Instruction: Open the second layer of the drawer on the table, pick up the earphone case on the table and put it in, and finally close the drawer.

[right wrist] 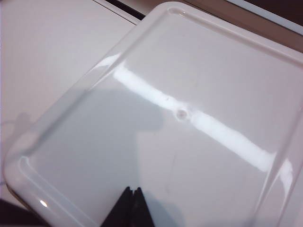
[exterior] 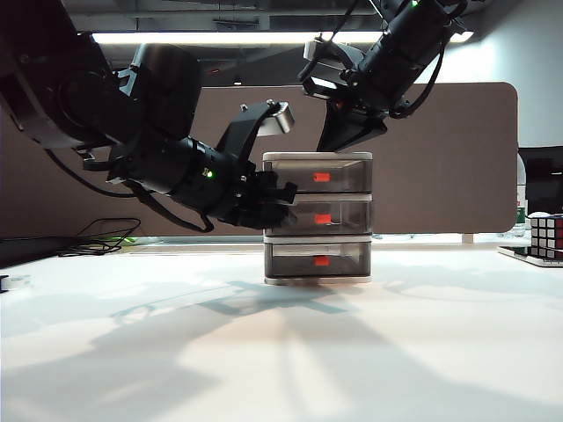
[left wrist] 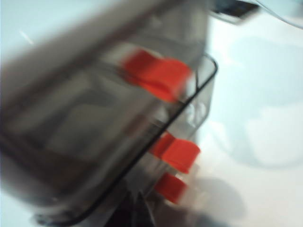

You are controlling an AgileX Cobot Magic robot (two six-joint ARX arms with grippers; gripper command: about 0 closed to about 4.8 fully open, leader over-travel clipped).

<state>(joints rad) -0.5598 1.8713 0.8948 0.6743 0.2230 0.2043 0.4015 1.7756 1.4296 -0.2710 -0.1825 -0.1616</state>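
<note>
Drawer [exterior: 318, 218], mid-frame: your left gripper [exterior: 283, 195] is pinched together at its left side.
Right gripper [right wrist: 132, 204] is closed too, pressing the drawer's top.

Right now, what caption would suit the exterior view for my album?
Left gripper shut at the drawer unit's middle tier; right gripper poised on its top.

We count one drawer [exterior: 318, 219] unit on the bench [exterior: 281, 352], holding three grey trays with three red tabs, the second layer [exterior: 330, 215] among them. One puzzle cube [exterior: 545, 236] sits at the far right. Two arms carry two hands: the left hand [exterior: 283, 195], the right hand [exterior: 352, 132].
</note>
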